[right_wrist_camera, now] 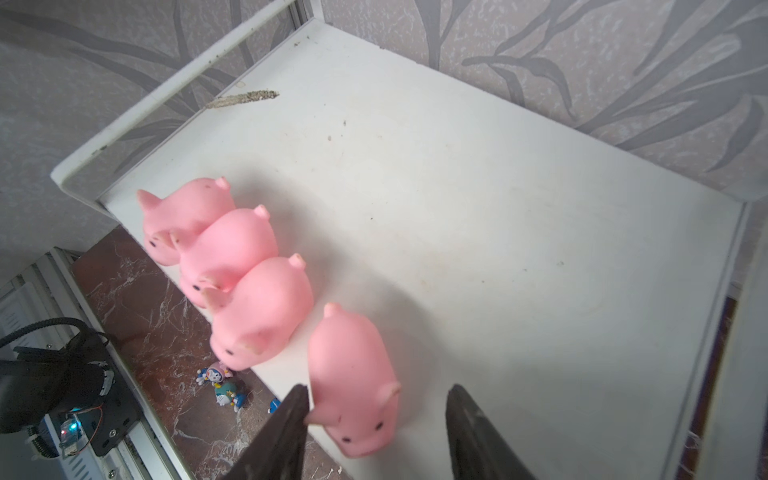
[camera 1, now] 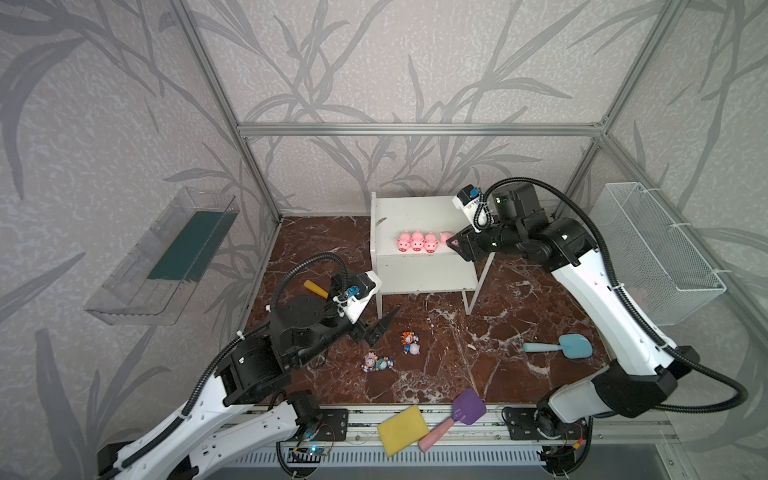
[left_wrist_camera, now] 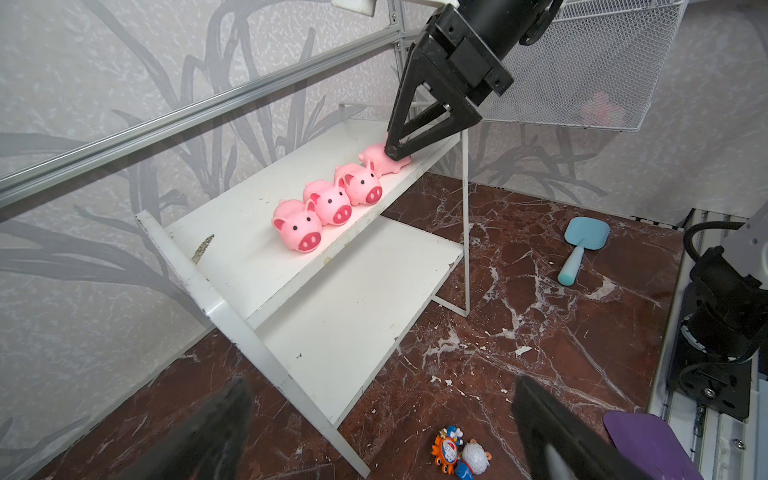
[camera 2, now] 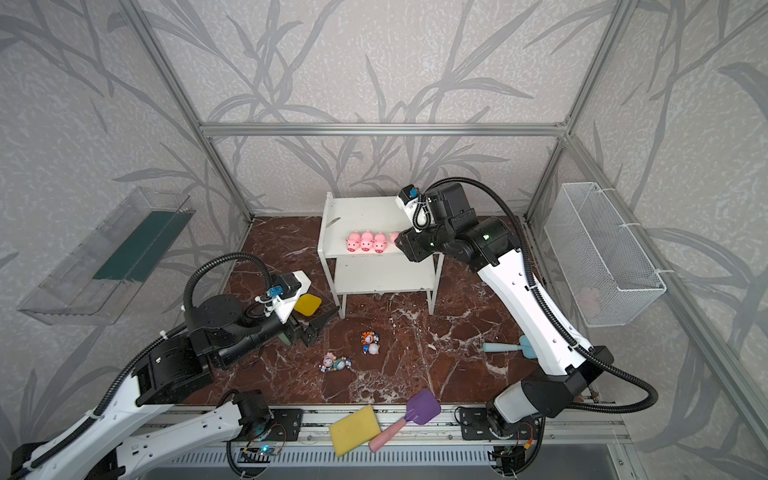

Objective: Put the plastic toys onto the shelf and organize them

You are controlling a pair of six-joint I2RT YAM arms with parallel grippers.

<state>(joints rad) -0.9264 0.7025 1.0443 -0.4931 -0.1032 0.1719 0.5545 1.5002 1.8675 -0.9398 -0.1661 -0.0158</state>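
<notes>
we see a white two-tier shelf (camera 1: 415,214) at the back of a marbled floor (camera 1: 457,374), four pink pigs (left_wrist_camera: 328,203) along its upper board.
the right gripper (right_wrist_camera: 378,392) stands parted around the end pig (right_wrist_camera: 353,374), one jaw touching its ear; the left gripper (left_wrist_camera: 382,381) gapes wide and empty above the floor. tiny figurines (camera 1: 409,343) lie in two clusters on the floor before the shelf.

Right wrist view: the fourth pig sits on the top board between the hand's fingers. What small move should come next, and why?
Probably draw the right hand straight back off the shelf. Its fingers stand apart, the fourth pig rests on the top board beside the other three pigs, and the figurines lie on the floor.
</notes>
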